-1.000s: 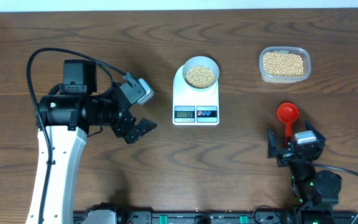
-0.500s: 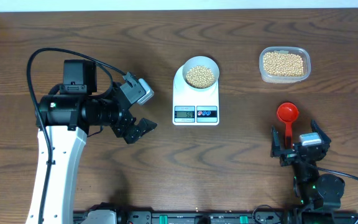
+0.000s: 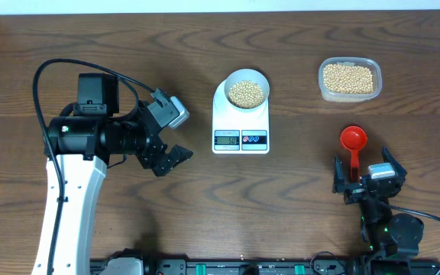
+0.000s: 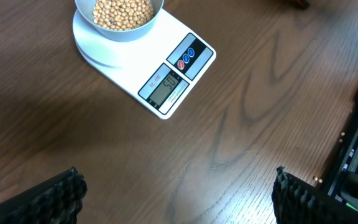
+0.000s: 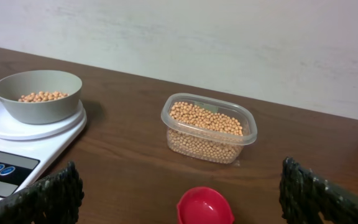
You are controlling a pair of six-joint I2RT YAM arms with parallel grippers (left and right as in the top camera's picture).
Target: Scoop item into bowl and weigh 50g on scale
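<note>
Bowl [image 3: 247,72] on scale [image 3: 224,122], left claw [image 4: 180,198], right claw [image 3: 365,179] open

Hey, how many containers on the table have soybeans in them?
2. The blue-grey bowl sits on the white scale; the clear plastic tub stands apart, to the right. No others seem hidden.

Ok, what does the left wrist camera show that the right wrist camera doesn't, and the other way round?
Only the left wrist view: the display on the scale, seen from above and showing digits. Only the right wrist view: the clear tub holding beans, the red scoop lying empty in front of it, and the pale wall behind. Both: the bowl, partly filled with beans, sitting on the scale, plus the scale's red and blue buttons.
</note>
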